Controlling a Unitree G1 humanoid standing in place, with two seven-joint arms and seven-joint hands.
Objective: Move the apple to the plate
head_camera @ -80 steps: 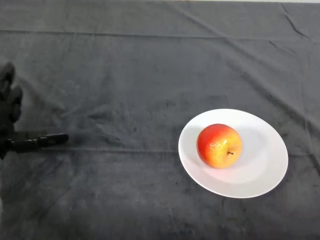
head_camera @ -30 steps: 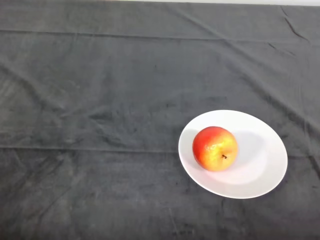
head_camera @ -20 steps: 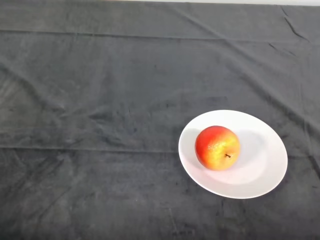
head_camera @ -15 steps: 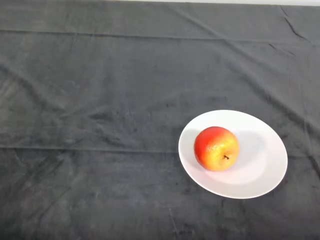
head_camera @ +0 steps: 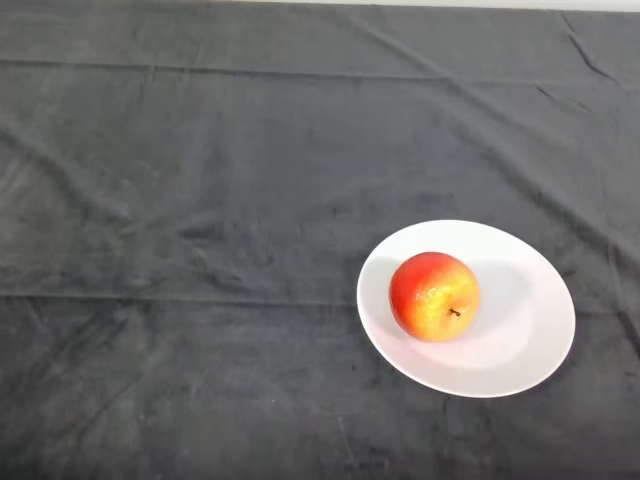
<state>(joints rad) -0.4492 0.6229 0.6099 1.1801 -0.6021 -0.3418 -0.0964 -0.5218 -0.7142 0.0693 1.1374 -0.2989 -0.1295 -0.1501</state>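
Note:
A red and yellow apple (head_camera: 434, 296) rests on a white plate (head_camera: 525, 330) at the lower right of the head view. It lies in the plate's left half with its short stem turned toward me. Nothing touches the apple or the plate.
A dark grey cloth (head_camera: 200, 200) with soft creases covers the whole table. Its far edge runs along the top of the view.
The black hand seen at the left edge 2.7 s ago has left the view. The apple has rocked slightly on the plate and sits nearly still.

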